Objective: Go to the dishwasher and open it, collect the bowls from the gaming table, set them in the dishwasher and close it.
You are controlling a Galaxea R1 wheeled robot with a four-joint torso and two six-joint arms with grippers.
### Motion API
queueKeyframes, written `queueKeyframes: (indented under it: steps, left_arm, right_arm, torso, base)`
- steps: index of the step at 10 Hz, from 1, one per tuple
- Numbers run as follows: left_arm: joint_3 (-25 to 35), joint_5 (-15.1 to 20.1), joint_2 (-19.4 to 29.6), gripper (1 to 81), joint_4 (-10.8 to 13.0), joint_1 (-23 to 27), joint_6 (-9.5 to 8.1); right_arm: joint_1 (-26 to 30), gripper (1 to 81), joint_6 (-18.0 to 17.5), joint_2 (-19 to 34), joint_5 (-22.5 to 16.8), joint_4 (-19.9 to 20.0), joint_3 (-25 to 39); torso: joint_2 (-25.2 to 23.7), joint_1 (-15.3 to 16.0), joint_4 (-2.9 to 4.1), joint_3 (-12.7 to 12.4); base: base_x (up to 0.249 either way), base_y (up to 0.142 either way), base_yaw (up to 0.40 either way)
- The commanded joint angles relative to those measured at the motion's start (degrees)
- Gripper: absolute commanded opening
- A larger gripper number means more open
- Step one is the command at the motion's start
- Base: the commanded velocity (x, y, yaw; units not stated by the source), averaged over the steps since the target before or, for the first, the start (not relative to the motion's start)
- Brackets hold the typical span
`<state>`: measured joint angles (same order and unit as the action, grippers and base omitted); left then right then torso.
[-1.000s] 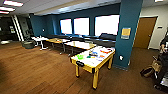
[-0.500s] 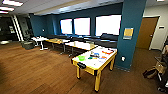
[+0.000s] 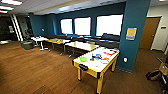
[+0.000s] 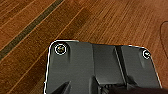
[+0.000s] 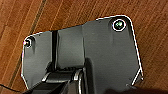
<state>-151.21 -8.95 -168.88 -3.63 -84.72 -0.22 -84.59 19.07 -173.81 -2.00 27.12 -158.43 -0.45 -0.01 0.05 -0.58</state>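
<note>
The gaming table, with yellow legs and a pale top, stands ahead and right of centre in the head view. On its near end sits a green bowl. Further back on the top lie several coloured items, among them a blue one and an orange one; their shapes are too blurred to tell. The dishwasher is out of view. Each wrist view looks down past the robot's dark plate at brown wooden floor, with nothing lying on it.
A teal pillar rises just behind the gaming table. A row of long tables runs under the windows, with a white table and a dark seat further left. Bags lie at the right. Open wooden floor spreads to the left.
The whole head picture has shifted a little, so the camera has moved; the gaming table shows slightly larger. Nothing on it has moved.
</note>
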Motion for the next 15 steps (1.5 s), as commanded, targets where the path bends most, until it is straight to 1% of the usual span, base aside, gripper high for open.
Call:
queueKeyframes:
  steps: [1,15]
  left_arm:
    - [0.1,2.4,0.3,81.1,0.5,3.6,-0.13]
    - [0.1,2.4,0.3,81.1,0.4,3.6,-0.22]
  right_arm:
    - [3.7,81.1,0.2,0.1,-3.6,0.1,0.0]
    - [3.8,81.1,0.2,0.1,-3.6,0.0,0.1]
  torso:
    - [0.0,0.0,0.00,0.0]
    - [0.0,0.0,0.00,0.0]
  base:
    - [0.155,0.079,0.000]
    - [0.155,0.077,0.000]
